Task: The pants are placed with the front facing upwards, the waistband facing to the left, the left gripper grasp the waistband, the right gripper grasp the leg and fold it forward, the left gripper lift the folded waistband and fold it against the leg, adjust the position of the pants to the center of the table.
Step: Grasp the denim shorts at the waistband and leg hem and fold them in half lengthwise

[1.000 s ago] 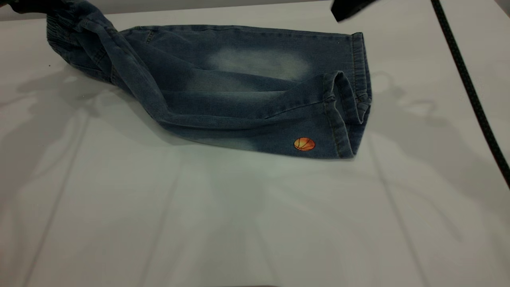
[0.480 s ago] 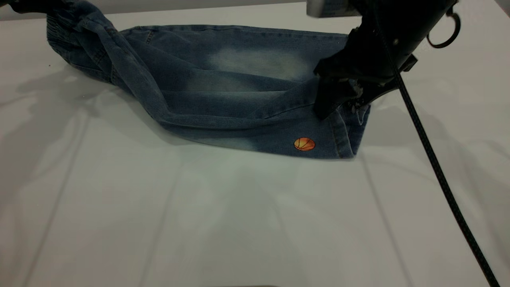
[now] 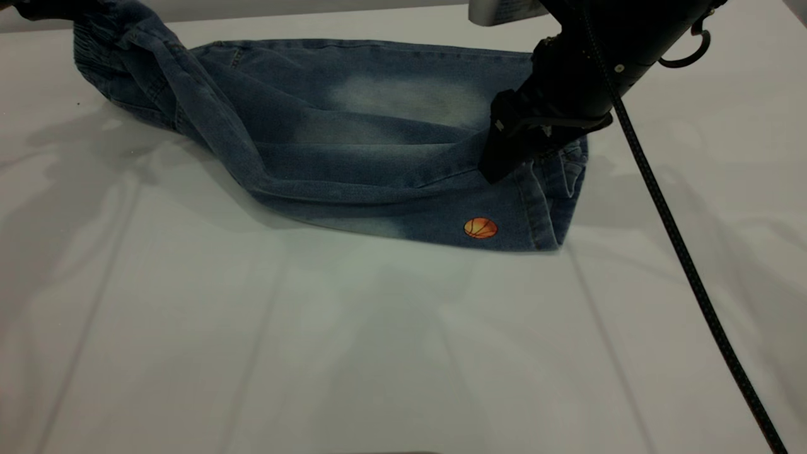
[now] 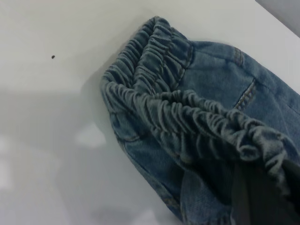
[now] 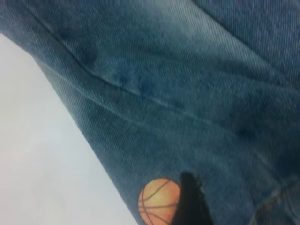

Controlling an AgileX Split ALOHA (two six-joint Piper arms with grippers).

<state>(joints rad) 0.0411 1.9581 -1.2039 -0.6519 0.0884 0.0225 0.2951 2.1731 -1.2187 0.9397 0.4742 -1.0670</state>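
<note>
The blue denim pants (image 3: 353, 145) lie folded lengthwise on the white table (image 3: 378, 353), with the orange ball emblem (image 3: 480, 227) near the front cuff. The ruffled waistband (image 3: 94, 57) is raised off the table at the far left, and my left gripper (image 3: 34, 7), mostly cut off by the picture's edge, is shut on it. In the left wrist view the gathered waistband (image 4: 187, 117) drapes over that gripper (image 4: 262, 192). My right gripper (image 3: 504, 161) rests down on the leg cuffs (image 3: 555, 189) at the right end. A black part of it (image 5: 190, 201) shows beside the emblem (image 5: 157, 201).
A black braided cable (image 3: 681, 252) runs from the right arm (image 3: 605, 50) diagonally down over the table's right side. Bare tabletop stretches in front of the pants and to both sides.
The right arm came in from the upper right, dropped onto the leg cuffs, then shifted slightly left. The waistband stays held up at the left.
</note>
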